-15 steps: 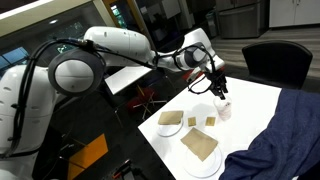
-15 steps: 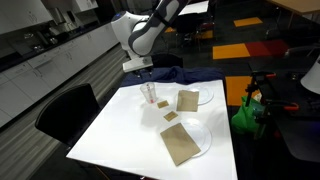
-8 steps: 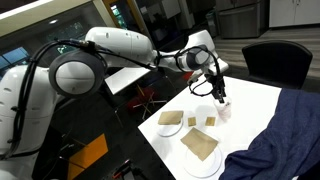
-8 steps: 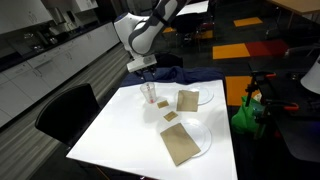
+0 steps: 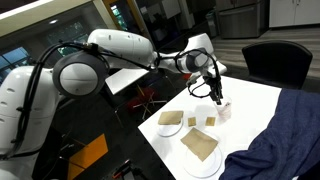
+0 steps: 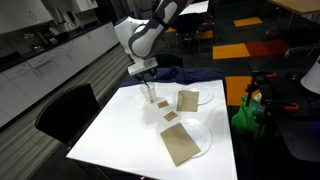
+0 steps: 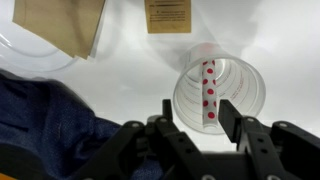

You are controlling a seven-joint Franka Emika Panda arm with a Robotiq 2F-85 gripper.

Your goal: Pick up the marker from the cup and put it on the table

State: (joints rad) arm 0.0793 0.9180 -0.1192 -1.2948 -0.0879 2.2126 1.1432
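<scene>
- Stands at the start of the job: no grasp yet on the marker [image 7: 208, 88], which sits inside the cup [image 7: 243, 85], pale with red dots in the wrist view.
- Hovers with the gripper [image 7: 197, 108] spread open and empty just over the cup's mouth, one finger to either side of the marker's line; shows the same poise above the cup [image 5: 224, 111] in an exterior view.
- Leaves, by judgement, nearly everything to do: going down, pinching the stick, lifting it clear and laying it on the table [image 7: 130, 60].
- Crowds the near side with white plates [image 5: 170, 123] and tan squares [image 7: 172, 14], close to the cup but apart from it.
- Drapes a dark blue cloth [image 7: 40, 110] over the table just beside the cup, likely cramping any set-down there.
- Risks tipping the light cup if a finger catches its rim.
</scene>
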